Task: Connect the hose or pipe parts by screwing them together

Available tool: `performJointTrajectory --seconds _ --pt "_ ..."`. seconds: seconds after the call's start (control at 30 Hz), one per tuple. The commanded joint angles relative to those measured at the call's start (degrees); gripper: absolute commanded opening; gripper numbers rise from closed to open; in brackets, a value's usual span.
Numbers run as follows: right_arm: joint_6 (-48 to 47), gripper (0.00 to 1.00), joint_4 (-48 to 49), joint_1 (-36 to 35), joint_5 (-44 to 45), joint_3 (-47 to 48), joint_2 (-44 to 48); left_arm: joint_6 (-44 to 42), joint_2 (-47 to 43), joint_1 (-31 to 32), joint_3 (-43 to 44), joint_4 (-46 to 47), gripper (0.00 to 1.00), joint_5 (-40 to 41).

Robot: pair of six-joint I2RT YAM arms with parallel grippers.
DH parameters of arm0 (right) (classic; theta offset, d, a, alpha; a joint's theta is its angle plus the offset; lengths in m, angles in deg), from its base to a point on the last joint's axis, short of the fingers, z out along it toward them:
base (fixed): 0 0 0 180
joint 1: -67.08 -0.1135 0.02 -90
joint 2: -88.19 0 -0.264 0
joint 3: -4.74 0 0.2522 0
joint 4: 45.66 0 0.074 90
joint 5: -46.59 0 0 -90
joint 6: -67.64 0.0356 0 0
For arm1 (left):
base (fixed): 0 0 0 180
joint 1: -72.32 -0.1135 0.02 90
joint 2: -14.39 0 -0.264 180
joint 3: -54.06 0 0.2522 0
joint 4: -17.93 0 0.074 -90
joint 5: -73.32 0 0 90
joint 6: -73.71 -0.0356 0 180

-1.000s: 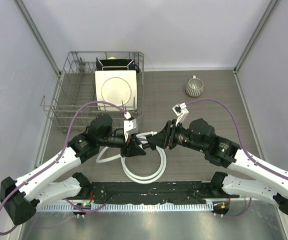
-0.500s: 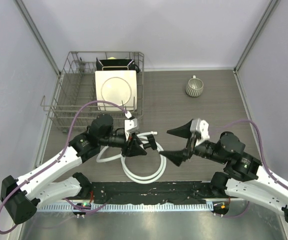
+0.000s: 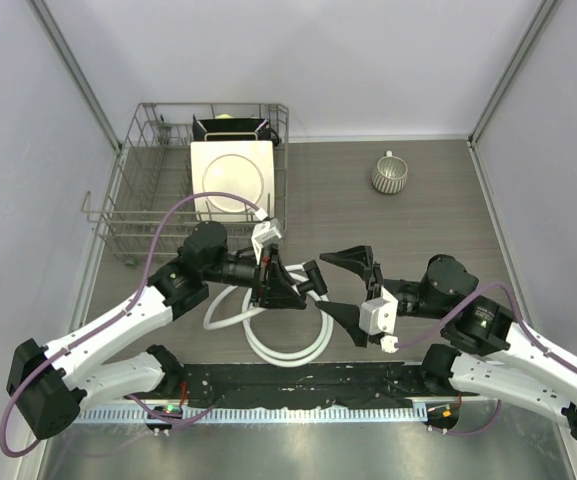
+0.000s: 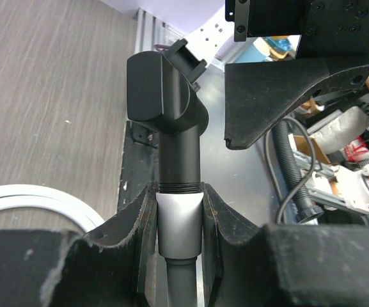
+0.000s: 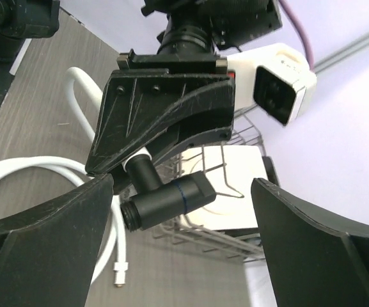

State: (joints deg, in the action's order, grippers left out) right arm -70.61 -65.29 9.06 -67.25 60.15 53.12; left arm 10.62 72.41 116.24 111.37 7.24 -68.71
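One fresh release: the right tool [image 3: 355, 292] gapes at three o'clock of the black fitting [image 3: 313, 279] clamped in the left tool [image 3: 290, 290], likely re-gripping.

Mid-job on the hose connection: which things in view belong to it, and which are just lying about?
Job:
hose, looped on the table
black fitting, gripped in the left fingers

Lying about:
dish rack
plate, in the rack
cup, far right of the table
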Motion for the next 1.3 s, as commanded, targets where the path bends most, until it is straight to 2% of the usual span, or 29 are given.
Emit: performJointTrajectory --seconds 0.0,0.23,0.3,0.43,0.53,0.67,1.13,1.27 --pt "-9.8 0.93 -6.8 -0.3 -3.8 6.0 -0.8 8.7 -0.3 -0.8 2.9 10.2 0.0 -5.3" --pt "-12.7 0.93 -13.9 -0.4 -4.8 6.0 -0.3 12.0 -0.7 -0.9 3.5 11.6 0.0 -7.8" --pt "-13.4 0.92 -12.7 -0.5 -3.9 4.4 0.3 12.9 -0.4 -0.9 3.5 12.9 0.0 -8.5" --pt "-12.7 0.92 -2.7 -0.9 -2.4 -0.1 1.9 15.4 0.1 -0.9 3.2 15.8 0.0 -9.8" --pt "-16.8 0.9 -7.8 -1.4 -2.4 3.3 -1.6 16.4 0.4 -0.9 3.3 16.6 0.0 -11.2" --pt "-17.7 0.91 -3.5 -2.5 -1.0 2.1 -1.9 18.3 2.0 -0.9 3.1 16.8 0.0 -13.5" --pt "-23.3 0.94 1.0 -3.7 4.7 -0.2 -2.4 17.9 4.4 -1.0 3.4 16.9 0.0 -19.1" --pt "-24.5 0.93 0.8 -3.8 3.0 0.0 -2.8 17.3 4.6 -1.2 3.2 16.0 0.0 -19.0"
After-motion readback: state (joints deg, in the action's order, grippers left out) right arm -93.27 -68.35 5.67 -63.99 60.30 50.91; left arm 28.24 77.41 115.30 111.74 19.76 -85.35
